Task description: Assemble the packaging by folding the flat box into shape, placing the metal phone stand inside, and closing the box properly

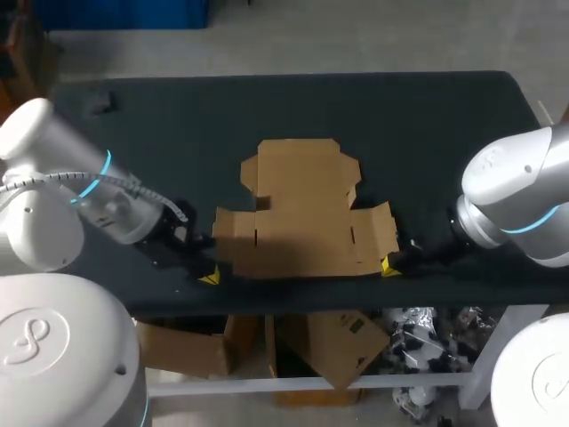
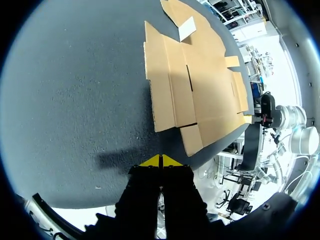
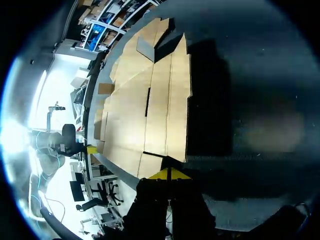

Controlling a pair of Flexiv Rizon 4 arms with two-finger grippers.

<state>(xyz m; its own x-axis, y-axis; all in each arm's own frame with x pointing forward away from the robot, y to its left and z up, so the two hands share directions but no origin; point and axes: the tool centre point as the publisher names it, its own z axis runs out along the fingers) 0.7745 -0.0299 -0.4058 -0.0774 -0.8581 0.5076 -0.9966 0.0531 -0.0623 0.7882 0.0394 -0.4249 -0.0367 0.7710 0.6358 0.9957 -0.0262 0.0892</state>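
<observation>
We judge that nothing is done yet: the box (image 1: 302,213) lies flat and unfolded mid-desk (image 1: 427,124). Folding, loading and closing all remain, and we see no phone stand. Our left jaws, pinched together and empty, sit at the box's 8 o'clock, and our right jaws, likewise pinched, at its 4 o'clock. A small dark scrap (image 1: 105,102) lies toward 10 o'clock, well apart from the box.
</observation>
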